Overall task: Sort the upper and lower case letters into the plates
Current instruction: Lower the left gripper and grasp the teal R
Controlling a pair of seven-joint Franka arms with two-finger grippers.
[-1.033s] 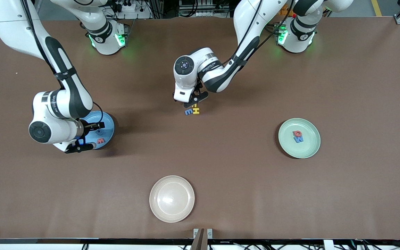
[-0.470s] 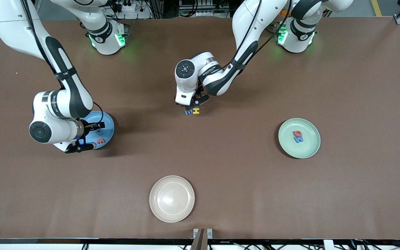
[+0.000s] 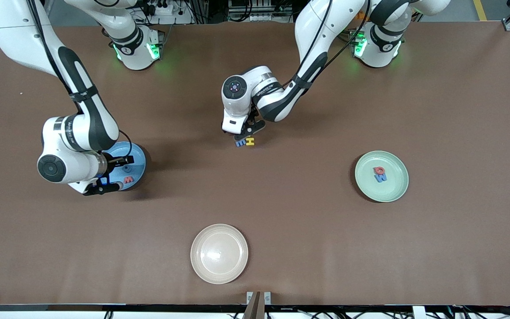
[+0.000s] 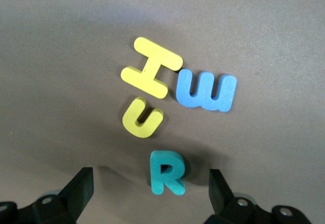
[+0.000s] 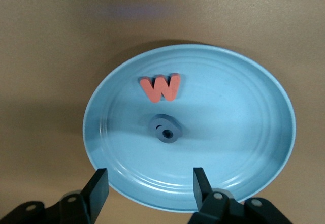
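**Op A:** Where was my left pincer (image 3: 247,131)?

**Op B:** I had it low over the loose letters in the middle of the brown desk (image 3: 436,248), fingers spread wide and holding nothing. Its wrist view showed the teal R (image 4: 166,172) between the two fingertips, with the yellow U (image 4: 142,118), yellow H (image 4: 151,74) and blue letter (image 4: 206,90) clustered just beside it, all flat on the desk.

**Op A:** And the right pincer (image 3: 112,173)?

**Op B:** I saw it over the light blue plate (image 3: 137,154) at the right arm's end of the desk, fingers apart, gripping nothing. In that plate lay a red W (image 5: 161,88) and a dark ring-shaped letter (image 5: 166,129), close together but not touching.

**Op A:** The other plate?

**Op B:** The mint green plate (image 3: 392,192) sat toward the left arm's end, carrying a red letter (image 3: 379,170) and a blue letter (image 3: 381,177) touching each other. A cream plate (image 3: 219,253) sat nearest the front camera.
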